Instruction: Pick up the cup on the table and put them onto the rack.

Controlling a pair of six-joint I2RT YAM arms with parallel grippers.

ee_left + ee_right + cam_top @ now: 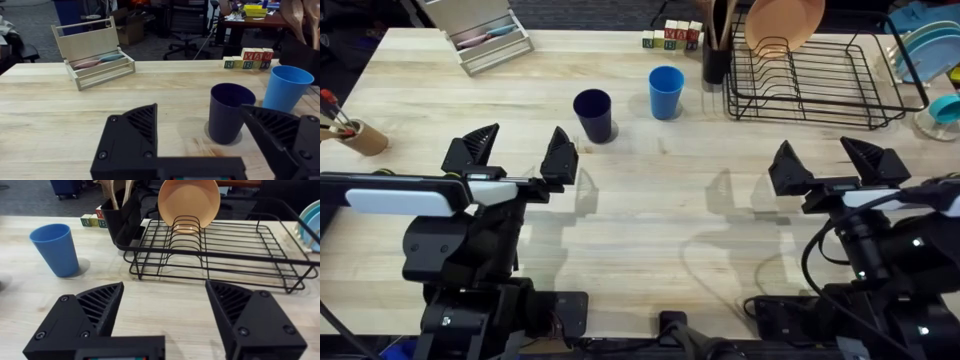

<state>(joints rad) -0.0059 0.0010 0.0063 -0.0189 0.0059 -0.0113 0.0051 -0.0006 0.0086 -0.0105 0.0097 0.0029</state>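
Nearest, the left end effector (pixel 519 153) and the right end effector (pixel 838 163) are held wide apart over the bench (pixel 650 230), holding nothing. Farther back, the navy cup (pixel 592 114) and blue cup (pixel 666 91) are stood upright. The rack (pixel 820 85) is set by the far right corner.

Lettered wooden blocks (pixel 250 58) stand at the tabletop's (pixel 60 125) far edge; the upper row shows red letters, X and A among them; the lower row shows R and B; others unclear.

Navy cup (pixel 592 114), blue cup (pixel 666 92) upright beside rack (pixel 820 80).
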